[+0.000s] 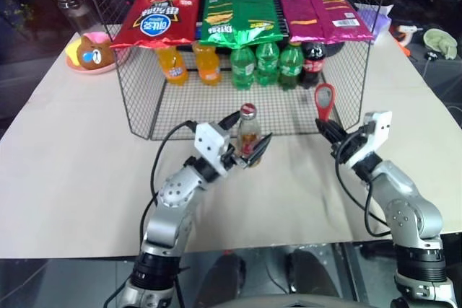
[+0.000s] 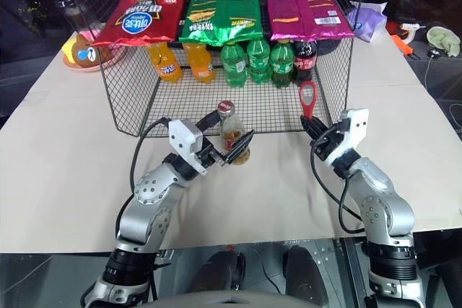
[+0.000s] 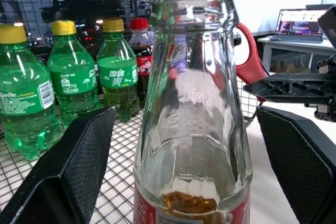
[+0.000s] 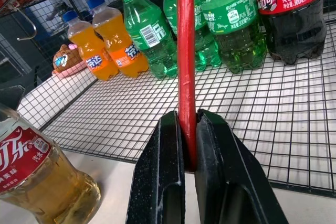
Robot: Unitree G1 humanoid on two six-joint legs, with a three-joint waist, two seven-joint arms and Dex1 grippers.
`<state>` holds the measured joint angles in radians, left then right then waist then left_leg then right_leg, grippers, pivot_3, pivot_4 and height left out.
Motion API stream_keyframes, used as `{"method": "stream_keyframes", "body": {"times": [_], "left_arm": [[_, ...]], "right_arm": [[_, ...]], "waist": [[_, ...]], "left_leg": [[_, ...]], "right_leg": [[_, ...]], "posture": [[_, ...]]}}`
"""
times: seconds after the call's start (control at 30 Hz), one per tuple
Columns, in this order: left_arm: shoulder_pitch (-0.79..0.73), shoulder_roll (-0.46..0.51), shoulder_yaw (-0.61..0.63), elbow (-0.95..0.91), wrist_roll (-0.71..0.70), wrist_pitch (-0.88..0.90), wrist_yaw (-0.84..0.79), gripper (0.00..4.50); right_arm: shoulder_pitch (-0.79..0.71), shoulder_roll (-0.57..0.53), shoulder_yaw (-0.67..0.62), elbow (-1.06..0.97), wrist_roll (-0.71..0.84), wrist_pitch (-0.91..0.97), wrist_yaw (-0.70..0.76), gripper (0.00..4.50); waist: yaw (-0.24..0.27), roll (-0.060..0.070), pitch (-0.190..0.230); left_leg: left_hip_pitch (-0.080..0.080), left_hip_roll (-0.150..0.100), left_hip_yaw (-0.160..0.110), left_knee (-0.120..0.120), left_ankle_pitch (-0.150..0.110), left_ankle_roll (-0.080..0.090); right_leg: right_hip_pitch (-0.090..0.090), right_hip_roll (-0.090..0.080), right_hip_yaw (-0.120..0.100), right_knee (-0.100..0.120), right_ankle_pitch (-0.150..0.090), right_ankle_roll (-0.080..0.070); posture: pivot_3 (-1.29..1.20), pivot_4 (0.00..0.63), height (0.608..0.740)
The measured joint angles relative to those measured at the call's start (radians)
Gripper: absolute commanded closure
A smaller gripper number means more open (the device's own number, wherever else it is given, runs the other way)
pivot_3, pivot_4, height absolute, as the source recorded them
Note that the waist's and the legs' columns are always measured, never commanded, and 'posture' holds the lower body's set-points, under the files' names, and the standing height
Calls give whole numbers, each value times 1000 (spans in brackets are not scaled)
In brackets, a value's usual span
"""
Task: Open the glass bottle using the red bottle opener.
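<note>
the bottle point(image 1: 248, 132) stood upright on the table point(image 1: 65, 178) just in front of the wire rack point(image 1: 144, 117), its long axis vertical, crown cap point(image 1: 247, 111) on and pointing straight up; we judged it sat there so the cap stayed within reach of both arms; our left gripper point(image 1: 247, 141) was around the bottle's body with its fingers point(image 3: 73, 156) spread wide, one on either side and apart from the glass in the left wrist view, so we were bracketing the bottle, not gripping it; we would need to close on it before any prying, or it might tip; our right gripper point(image 1: 329, 130) was pressed together on the handle of the opener point(image 1: 324, 100), pinching it edge-on between the pads; the opener stood nearly upright, handle down in the jaws, ring head up, well to the right of the cap and lower than it; held by the tail like that, the head was free to hook the cap; behind, in the rack, stood orange bottles point(image 1: 189, 63) and green bottles point(image 1: 266, 63), with chip bags point(image 1: 238, 14) on top.
</note>
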<state>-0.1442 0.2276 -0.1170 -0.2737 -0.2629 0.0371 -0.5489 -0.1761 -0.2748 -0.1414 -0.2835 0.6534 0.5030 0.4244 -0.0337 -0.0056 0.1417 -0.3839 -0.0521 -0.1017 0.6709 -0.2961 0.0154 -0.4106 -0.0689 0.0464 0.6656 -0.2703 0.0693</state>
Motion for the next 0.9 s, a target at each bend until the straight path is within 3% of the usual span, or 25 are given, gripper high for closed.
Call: {"method": "stream_keyframes", "body": {"times": [0.37, 0.4, 0.43, 0.5, 0.53, 0.6, 0.83, 0.9], "left_arm": [[-17, -3, 0, 0, -25, -4, -5, 76], [-17, -3, 0, 0, -26, -6, -7, 574], [-17, -3, 0, 0, -26, -8, -10, 680], [-17, -3, 0, 1, -26, -12, -11, 1385], [-17, -4, 0, 2, -26, -16, -10, 1964], [-18, -5, 4, 3, -25, -22, -8, 2469], [-21, -10, 6, 8, -25, -25, -10, 2458], [-21, -10, 5, 8, -25, -26, -12, 2458]], "right_arm": [[-30, -1, 7, 26, -10, 0, 11, 4500], [-30, -1, 7, 26, -10, 0, 12, 4500], [-30, -1, 7, 26, -11, 0, 14, 4500], [-31, -1, 7, 27, -12, 0, 17, 4500], [-31, -1, 7, 27, -14, 0, 18, 4500], [-33, -1, 7, 27, -16, 0, 19, 4500], [-77, -9, 24, 22, -41, -3, 21, 4500], [-146, -106, 138, -10, -213, -102, 64, 4500]], "waist": [[0, 0, 0], [0, 0, 0], [0, 0, 0], [0, 0, 0], [0, 0, 0], [0, 0, 0], [-2, 0, 0], [-2, 0, 0]], "left_leg": [[0, 0, 0, 0, 0, 0], [0, 0, 0, 0, 0, 0], [0, 0, 0, 0, 0, 0], [0, 0, 0, 0, 0, 0], [0, 0, 0, 0, 0, 0], [0, 0, 0, 0, 0, 0], [0, 0, 0, 0, 0, 0], [0, 0, 0, 0, 0, 0]], "right_leg": [[0, 0, 0, 0, 0, 0], [0, 0, 0, 0, 0, 0], [0, 0, 0, 0, 0, 0], [0, 0, 0, 0, 0, 0], [0, 0, 0, 0, 0, 0], [0, 0, 0, 0, 0, 0], [0, 0, 0, 0, 0, 0], [0, 0, 0, 0, 0, 0]], "posture": [[0, 150, 740], [0, 150, 740], [0, 150, 740], [0, 150, 740], [0, 150, 740], [0, 150, 740], [0, 150, 740], [0, 150, 740]]}}
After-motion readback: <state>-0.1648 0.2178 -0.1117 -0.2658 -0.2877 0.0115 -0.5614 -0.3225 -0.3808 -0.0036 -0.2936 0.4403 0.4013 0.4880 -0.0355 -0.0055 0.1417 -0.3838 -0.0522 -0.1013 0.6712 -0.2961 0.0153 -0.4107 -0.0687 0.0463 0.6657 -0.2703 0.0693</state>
